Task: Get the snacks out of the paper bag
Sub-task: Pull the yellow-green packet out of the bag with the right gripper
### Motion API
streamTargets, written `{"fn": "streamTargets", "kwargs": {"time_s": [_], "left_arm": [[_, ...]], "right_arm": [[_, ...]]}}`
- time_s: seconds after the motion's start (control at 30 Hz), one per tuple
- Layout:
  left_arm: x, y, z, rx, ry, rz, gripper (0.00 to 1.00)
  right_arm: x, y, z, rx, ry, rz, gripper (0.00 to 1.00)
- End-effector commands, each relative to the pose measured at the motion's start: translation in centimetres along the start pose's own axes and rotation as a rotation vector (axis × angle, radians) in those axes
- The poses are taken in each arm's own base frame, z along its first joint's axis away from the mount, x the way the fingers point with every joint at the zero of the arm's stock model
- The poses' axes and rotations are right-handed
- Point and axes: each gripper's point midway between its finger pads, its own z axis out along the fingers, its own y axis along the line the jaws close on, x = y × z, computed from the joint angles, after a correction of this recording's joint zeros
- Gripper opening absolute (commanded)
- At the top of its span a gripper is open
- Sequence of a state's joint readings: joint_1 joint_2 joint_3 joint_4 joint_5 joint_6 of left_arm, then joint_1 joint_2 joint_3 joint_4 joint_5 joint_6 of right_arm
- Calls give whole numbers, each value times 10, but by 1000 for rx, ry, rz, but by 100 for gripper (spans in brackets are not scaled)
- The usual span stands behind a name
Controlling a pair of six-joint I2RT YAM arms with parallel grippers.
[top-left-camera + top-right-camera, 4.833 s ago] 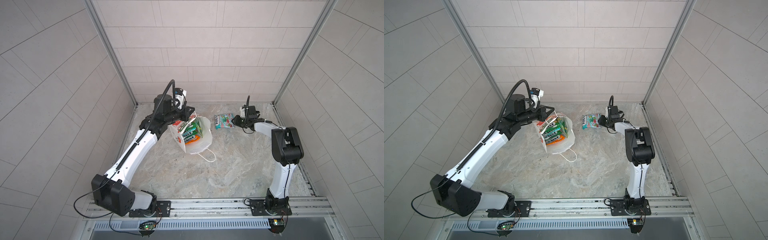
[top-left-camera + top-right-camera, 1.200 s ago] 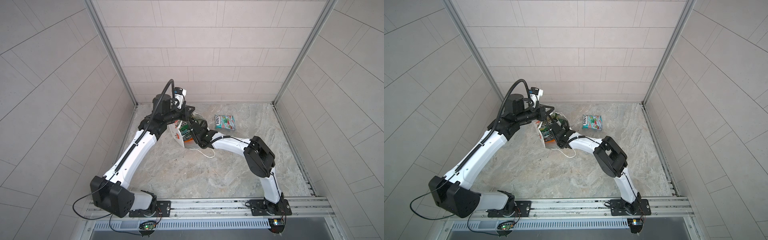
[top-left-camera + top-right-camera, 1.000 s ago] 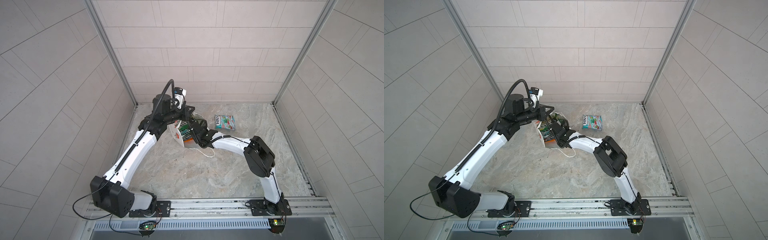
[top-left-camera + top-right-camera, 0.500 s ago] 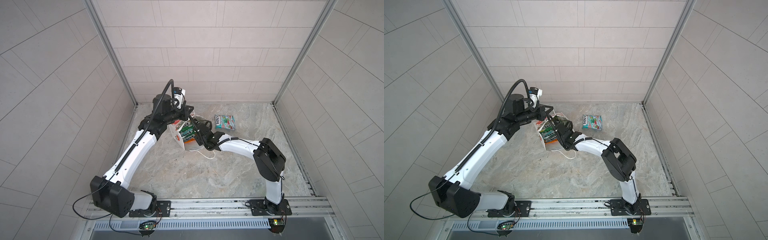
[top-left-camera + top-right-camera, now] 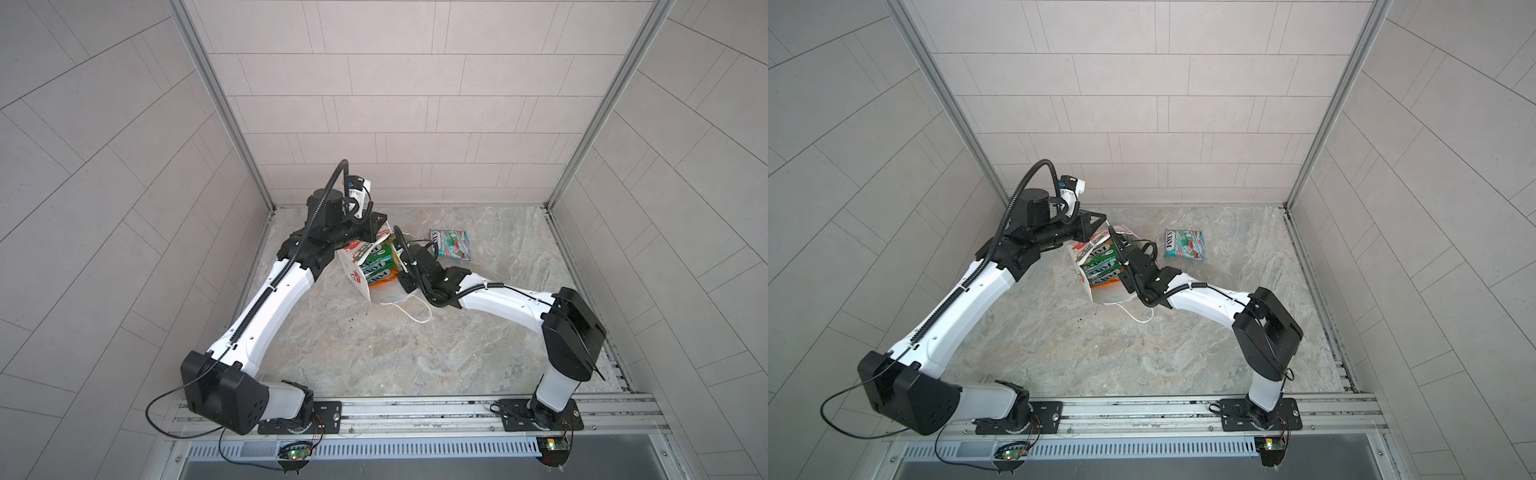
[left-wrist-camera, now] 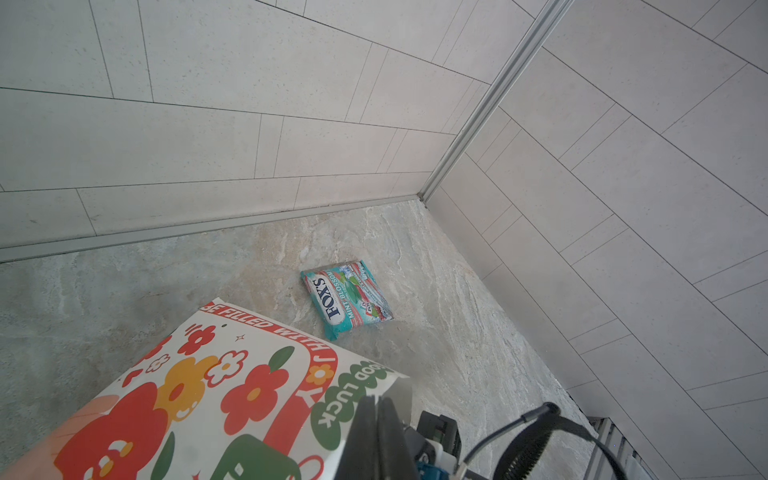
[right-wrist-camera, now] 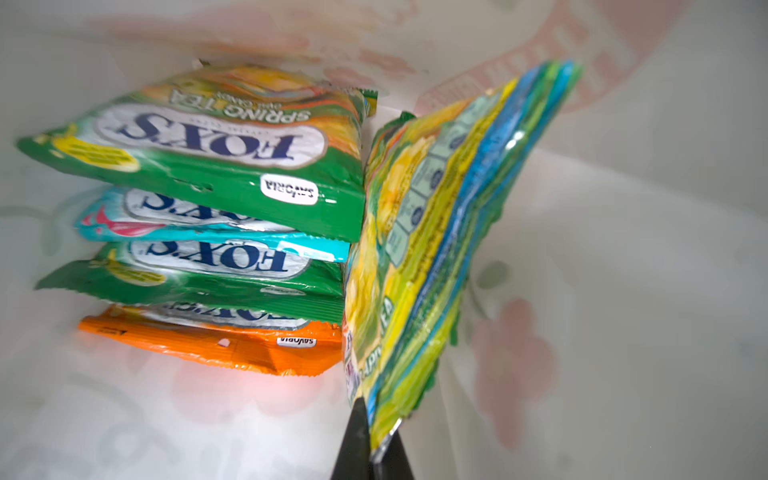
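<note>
The white paper bag (image 5: 356,279) (image 5: 1089,286) lies tilted with its mouth toward the right; its flower print fills the lower left of the left wrist view (image 6: 208,395). My left gripper (image 5: 383,231) (image 5: 1105,231) (image 6: 376,419) is shut on the bag's upper rim. My right gripper (image 5: 400,265) (image 5: 1122,266) (image 7: 374,419) reaches into the mouth, shut on a green-yellow snack (image 7: 436,228) that stands on edge. Several snacks stay stacked inside: green (image 7: 232,141), teal (image 7: 208,224), green (image 7: 208,266) and orange (image 7: 216,340). A teal-red snack (image 5: 451,245) (image 5: 1185,245) (image 6: 347,299) lies flat on the table to the right of the bag.
A white cord handle (image 5: 411,311) (image 5: 1136,311) trails on the marble table in front of the bag's mouth. Tiled walls close in the back and both sides. A metal rail (image 5: 415,411) with both arm bases runs along the front edge.
The right gripper left the teal-red snack at the back and went into the bag. Over the last second it drew back toward the mouth, its elbow swinging right. The left arm held still.
</note>
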State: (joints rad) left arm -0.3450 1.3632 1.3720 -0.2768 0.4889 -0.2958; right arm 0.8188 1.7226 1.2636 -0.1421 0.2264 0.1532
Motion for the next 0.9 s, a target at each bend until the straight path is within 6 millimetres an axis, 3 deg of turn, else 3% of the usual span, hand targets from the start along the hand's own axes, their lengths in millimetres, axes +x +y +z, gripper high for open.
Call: {"fn": "streamTargets", "kwargs": {"time_s": [0.0, 0.5, 0.87], "left_arm": [[0, 0, 1, -2, -3, 9, 0], [1, 1, 2, -6, -1, 8, 0], [1, 1, 2, -6, 0, 7, 0]], "right_arm": [[-29, -3, -27, -29, -96, 24, 0], [-49, -6, -91, -149, -142, -5, 0], [-79, -21, -156, -184, -279, 20, 0]]}}
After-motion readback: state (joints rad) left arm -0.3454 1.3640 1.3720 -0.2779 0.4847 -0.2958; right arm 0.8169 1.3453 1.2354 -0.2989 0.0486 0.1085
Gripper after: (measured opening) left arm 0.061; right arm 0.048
